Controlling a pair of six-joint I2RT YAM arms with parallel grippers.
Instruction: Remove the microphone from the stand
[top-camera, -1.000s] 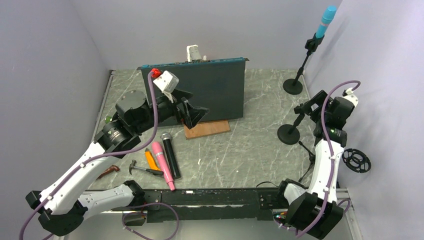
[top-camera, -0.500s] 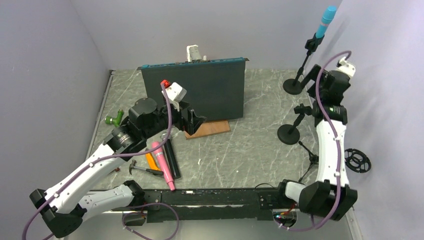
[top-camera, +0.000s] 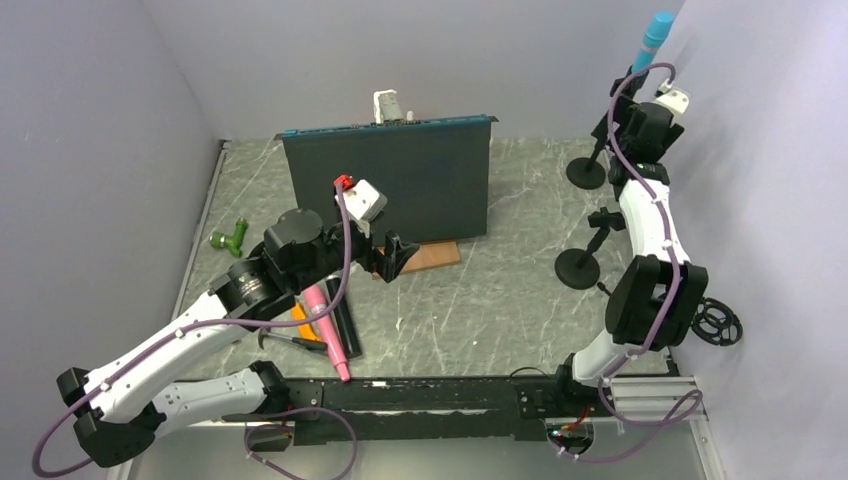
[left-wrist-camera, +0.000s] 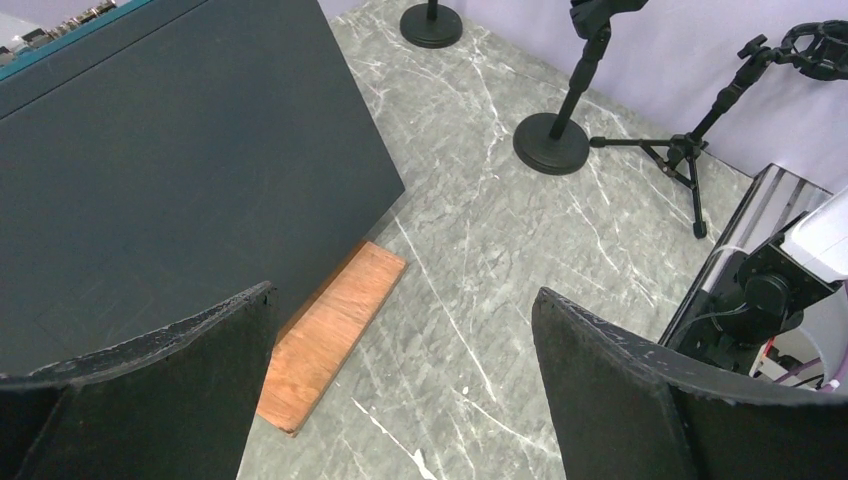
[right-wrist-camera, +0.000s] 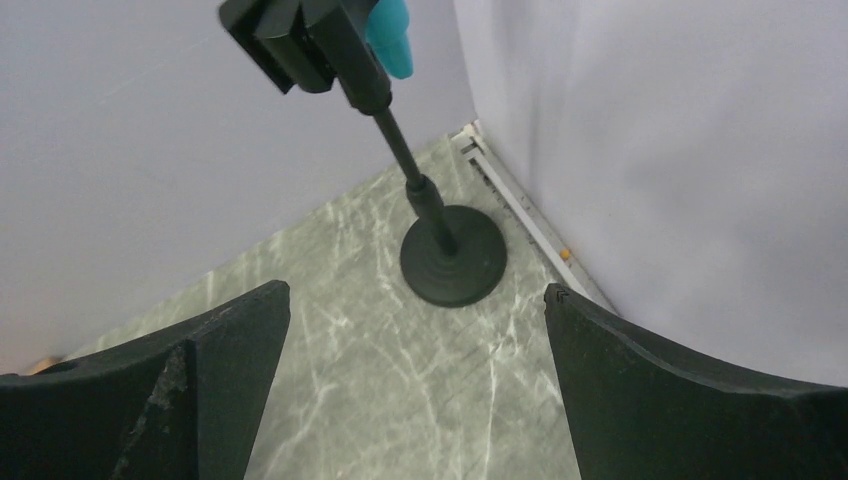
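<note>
bench (left-wrist-camera: 480, 300): smooth grey-green marble look, white veins | wood block (left-wrist-camera: 330, 345): bare orange-brown wood, matt | panel (left-wrist-camera: 180, 180): smooth matt black | stand base (right-wrist-camera: 452, 255): matt black | microphone (right-wrist-camera: 392, 40): smooth teal plastic look | left end effector fingers (left-wrist-camera: 620, 400): rough matt black

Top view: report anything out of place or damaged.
Nothing looks spilled or broken. A pink mic, hammer and orange tool lie jumbled by the left arm. The blue mic sits in its stand.
</note>
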